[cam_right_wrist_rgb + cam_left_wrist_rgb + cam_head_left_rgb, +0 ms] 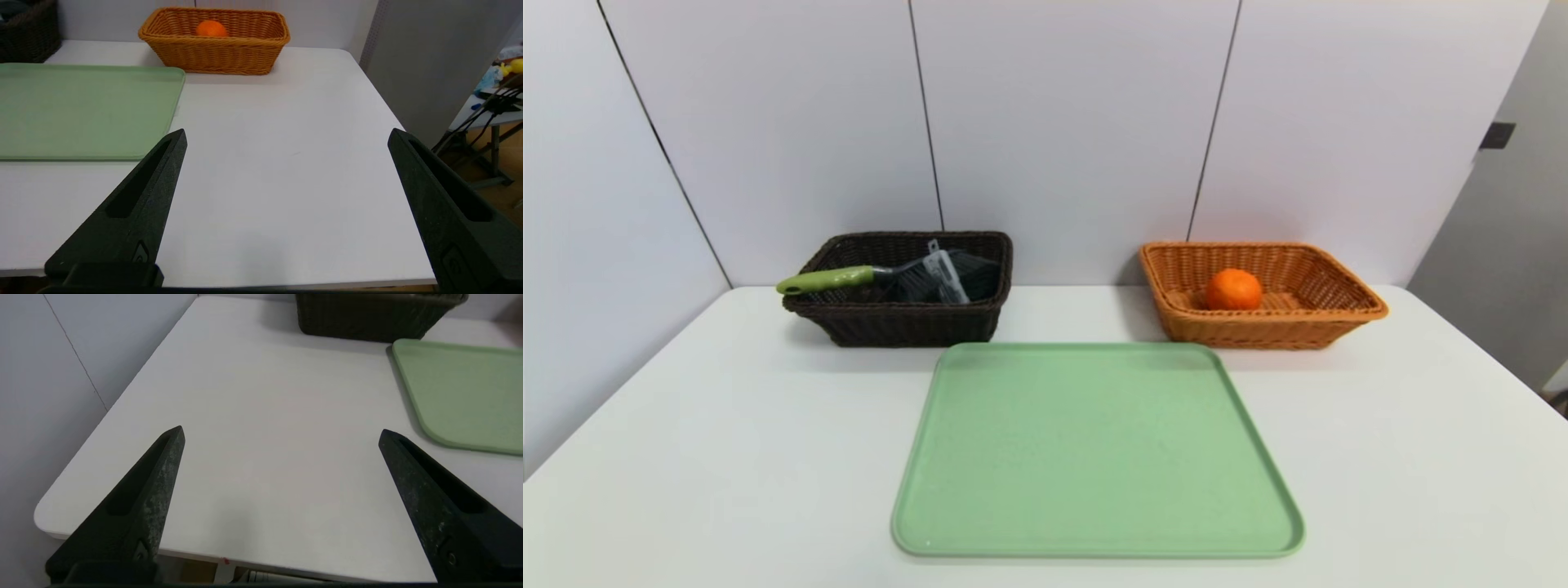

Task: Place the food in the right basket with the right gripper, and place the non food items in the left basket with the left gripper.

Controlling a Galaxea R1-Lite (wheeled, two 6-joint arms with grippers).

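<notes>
Above the near edge of the white table (286, 163), left gripper (281, 430) and right gripper (287, 134) hang level, jaws wide apart, bare tabletop ahead, pale green rectangular plastic tray (1094, 449) between them.

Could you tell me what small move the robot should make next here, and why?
Probably none beyond parking both arms. The green tray is bare, the orange lies in the right basket, and the green-handled brush lies in the left basket. The left tool and right tool are open, holding nothing, near the table's front edge.
</notes>
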